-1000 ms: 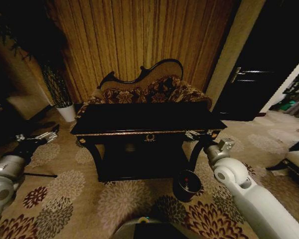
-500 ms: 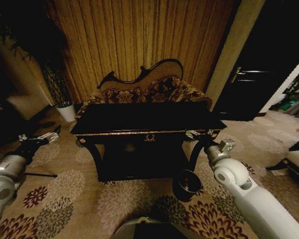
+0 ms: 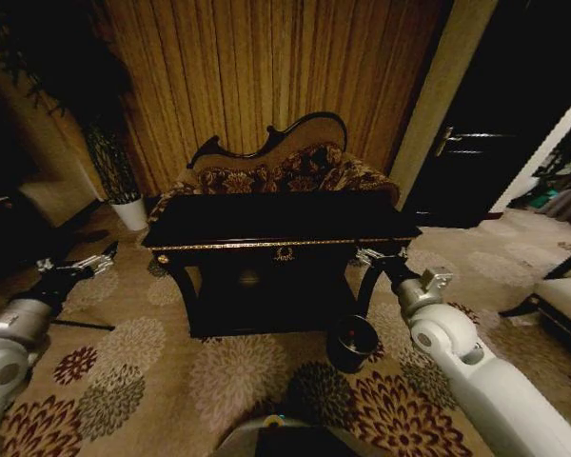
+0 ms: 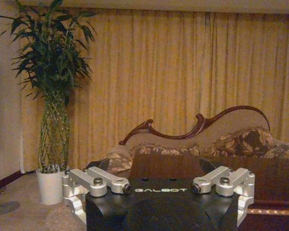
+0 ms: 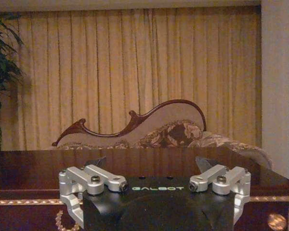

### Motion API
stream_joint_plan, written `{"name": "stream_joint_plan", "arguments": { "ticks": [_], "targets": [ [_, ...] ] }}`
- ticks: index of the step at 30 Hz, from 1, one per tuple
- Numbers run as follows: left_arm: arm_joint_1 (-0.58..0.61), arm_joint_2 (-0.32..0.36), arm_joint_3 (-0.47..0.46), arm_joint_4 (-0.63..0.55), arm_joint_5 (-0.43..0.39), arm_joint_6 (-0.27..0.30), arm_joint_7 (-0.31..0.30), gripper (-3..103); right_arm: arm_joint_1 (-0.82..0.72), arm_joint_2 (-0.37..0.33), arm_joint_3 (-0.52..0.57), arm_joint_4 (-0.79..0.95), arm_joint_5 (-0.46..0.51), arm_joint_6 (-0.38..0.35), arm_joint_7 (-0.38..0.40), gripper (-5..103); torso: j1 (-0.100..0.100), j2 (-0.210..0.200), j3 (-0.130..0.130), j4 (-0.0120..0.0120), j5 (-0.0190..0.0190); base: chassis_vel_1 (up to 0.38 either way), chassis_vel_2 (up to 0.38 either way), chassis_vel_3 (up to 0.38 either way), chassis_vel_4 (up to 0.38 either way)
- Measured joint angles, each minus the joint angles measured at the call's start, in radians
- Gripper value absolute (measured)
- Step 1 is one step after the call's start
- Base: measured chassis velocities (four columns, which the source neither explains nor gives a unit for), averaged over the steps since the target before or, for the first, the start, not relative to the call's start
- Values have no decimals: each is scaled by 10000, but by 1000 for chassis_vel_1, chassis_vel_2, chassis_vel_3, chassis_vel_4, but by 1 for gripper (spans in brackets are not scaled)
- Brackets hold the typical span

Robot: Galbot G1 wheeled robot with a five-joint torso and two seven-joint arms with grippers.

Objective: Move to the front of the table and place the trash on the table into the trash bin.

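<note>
The black table (image 3: 284,224) with its gold-trimmed edge stands in the middle of the head view, and its top is dark. I cannot make out the trash on it. The small round trash bin (image 3: 352,343) sits on the carpet by the table's front right leg. My left gripper (image 3: 100,259) hangs open off the table's left end, over the carpet. My right gripper (image 3: 369,257) is open at the table's front right corner, above the bin. The left gripper (image 4: 156,166) faces the table (image 4: 274,178) from its own wrist view. The right gripper (image 5: 151,162) looks across the glossy table (image 5: 38,168).
A carved-back patterned sofa (image 3: 276,171) stands right behind the table, before tall curtains. A plant in a white pot (image 3: 130,214) is at the back left. A dark door (image 3: 476,143) is at the right, with low furniture (image 3: 561,305) at the right edge. Floral carpet lies around the table.
The whole head picture has shifted a little, so the camera has moved; table and bin sit slightly higher in it. Both grippers keep their pose.
</note>
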Motion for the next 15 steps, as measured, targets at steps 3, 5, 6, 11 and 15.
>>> {"name": "stream_joint_plan", "arguments": {
  "ticks": [3, 5, 6, 11, 15],
  "targets": [
    [32, -19, -12, -6, 7, -23, 30, 100, -30, 0, 39, -24, -1, 57, -6, 100, 0, 0, 1, -8, 1, 174, -178, -190, 155],
    [39, -31, -13, -12, 8, -26, 42, 100, -30, 0, 44, -28, -1, 68, -7, 100, 0, 0, 1, -8, 2, 175, -186, -142, 159],
    [46, -38, -14, -18, 10, -33, 50, 100, -30, -1, 50, -34, -1, 76, -8, 100, 0, 0, 0, -8, 2, 152, -152, -142, 159],
    [125, -99, -21, -28, 35, -139, 85, 100, -29, -8, 79, -108, 12, 104, -14, 100, 1, -1, 1, 2, 2, 143, -141, -114, 181],
    [196, -126, -35, -29, 58, -229, 175, 100, -31, -12, 104, -136, 15, 122, -17, 100, 2, -1, 2, -4, 2, 151, -167, -192, 125]
  ]
}}
